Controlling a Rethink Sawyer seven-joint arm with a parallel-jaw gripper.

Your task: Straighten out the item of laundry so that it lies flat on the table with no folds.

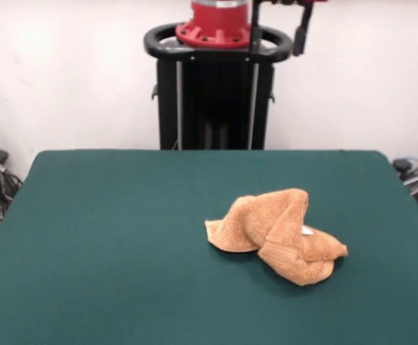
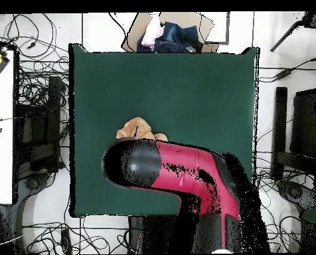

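1. White wall stands behind the dark green counter [image 1: 122, 237], and cables lie on the floor at both of its sides.
2. On the counter lies one orange-tan towel [image 1: 277, 233], crumpled into a loose heap with several folds over each other.
3. In the front view the towel sits toward 4 o'clock from the middle of the counter, well apart from every edge.
4. A small white tag [image 1: 307, 230] shows on the right part of the heap, between two folds.
5. In the overhead view only a small part of the towel [image 2: 135, 127] is visible, toward 8 o'clock from the counter's middle; the rest is hidden under the arm.
6. The red and black arm [image 2: 187, 169] reaches over the counter from the 5 o'clock side, and its black rounded end covers the place just beside the towel.
7. The hand is wide open.
8. At 12 o'clock beyond the counter in the overhead view, a cardboard box [image 2: 170, 33] with clothes inside stands on the floor.
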